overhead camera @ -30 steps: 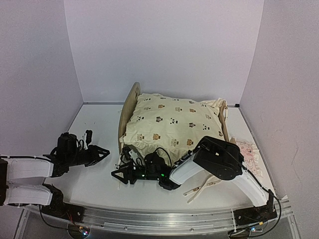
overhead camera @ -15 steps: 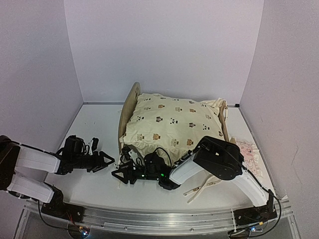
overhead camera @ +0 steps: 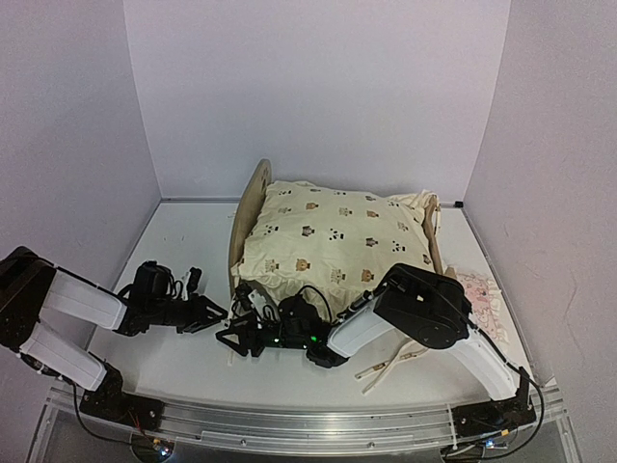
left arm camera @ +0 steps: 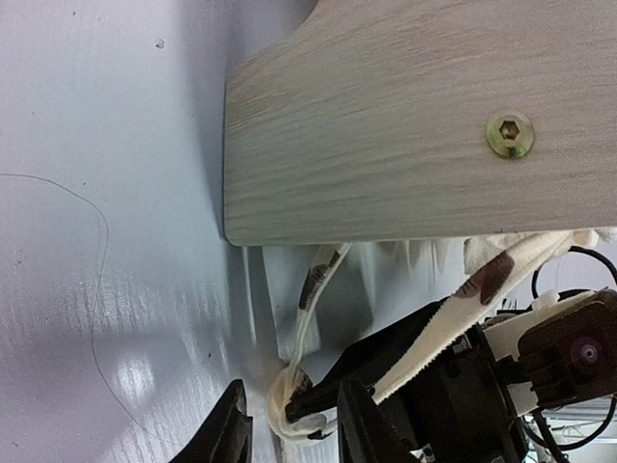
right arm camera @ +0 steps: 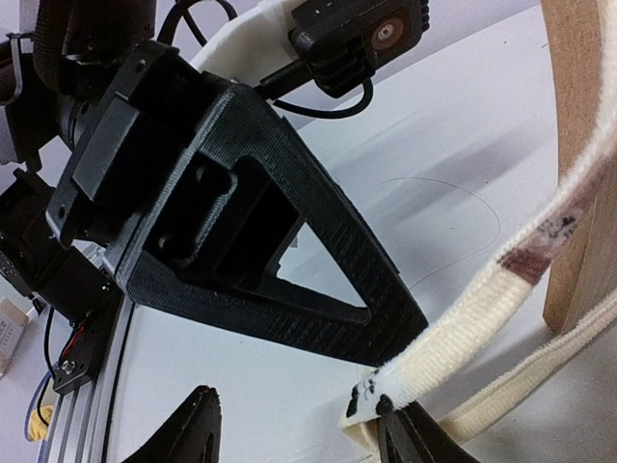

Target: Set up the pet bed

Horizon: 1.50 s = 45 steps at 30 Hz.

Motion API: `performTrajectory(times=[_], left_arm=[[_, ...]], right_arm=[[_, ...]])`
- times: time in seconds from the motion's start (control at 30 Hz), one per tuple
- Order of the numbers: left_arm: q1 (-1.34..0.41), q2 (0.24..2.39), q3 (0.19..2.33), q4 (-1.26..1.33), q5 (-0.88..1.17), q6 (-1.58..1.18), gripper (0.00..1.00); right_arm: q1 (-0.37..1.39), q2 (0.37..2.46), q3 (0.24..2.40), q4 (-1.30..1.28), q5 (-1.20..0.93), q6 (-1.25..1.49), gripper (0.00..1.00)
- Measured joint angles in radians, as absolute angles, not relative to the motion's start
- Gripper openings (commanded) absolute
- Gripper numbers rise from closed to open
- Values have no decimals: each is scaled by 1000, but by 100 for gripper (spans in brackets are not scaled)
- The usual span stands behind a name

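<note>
The pet bed's light-wood headboard (overhead camera: 253, 198) stands at the table's middle, with a cream animal-print cushion (overhead camera: 333, 236) lying over the frame. The mattress base is hidden. My left gripper (overhead camera: 214, 313) and right gripper (overhead camera: 227, 340) meet tip to tip at the bed's near left corner. In the left wrist view my left gripper (left arm camera: 293, 382) is open under the headboard (left arm camera: 405, 116), with a looped cushion tie (left arm camera: 307, 299) between its fingers. My right gripper (right arm camera: 294, 393) is open; the tie (right arm camera: 482, 299) rests against its right fingertip (right arm camera: 410, 434).
A small pink ruffled pillow (overhead camera: 479, 289) lies right of the bed, by the right arm. More cushion ties (overhead camera: 390, 367) trail on the table in front of the bed. White walls close in at both sides and behind.
My left gripper has moved right across the table, up to the bed's near left corner and the right gripper. The right arm and the bed have stayed put.
</note>
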<state>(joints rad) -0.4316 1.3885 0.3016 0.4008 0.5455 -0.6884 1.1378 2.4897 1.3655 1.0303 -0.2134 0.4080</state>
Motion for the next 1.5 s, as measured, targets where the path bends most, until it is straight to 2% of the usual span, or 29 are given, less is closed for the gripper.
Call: performTrajectory(times=[0.1,0.3,0.5,0.67,0.8,1.03,1.2,1.5], left_arm=[[-438,1389,302,408,546,-695,22],[-440,1389,302,422,548,-705,0],[-445,1382,301,426,547,-706,0],[-447,1341,300,419,536,-706,0],[-447,1317,300,417,517,-706,0],[-447,1287,297,416,494,-708,0],[-447,1258,285,412,493,-713,0],[-447,1169,281,381,494,-734,0]], right_arm=[[1137,2490,1365,1030,-213,408,56],[1137,2490,1366,1030,-213,407,56],[1137,2490,1366,1029,-213,407,57],[1137,2482,1358,1026,-213,405,64],[1137,2419,1276,999,-205,390,67],[1138,2314,1142,941,-172,398,67],[1150,2313,1167,895,-139,408,66],[1204,2384,1335,783,-41,429,65]])
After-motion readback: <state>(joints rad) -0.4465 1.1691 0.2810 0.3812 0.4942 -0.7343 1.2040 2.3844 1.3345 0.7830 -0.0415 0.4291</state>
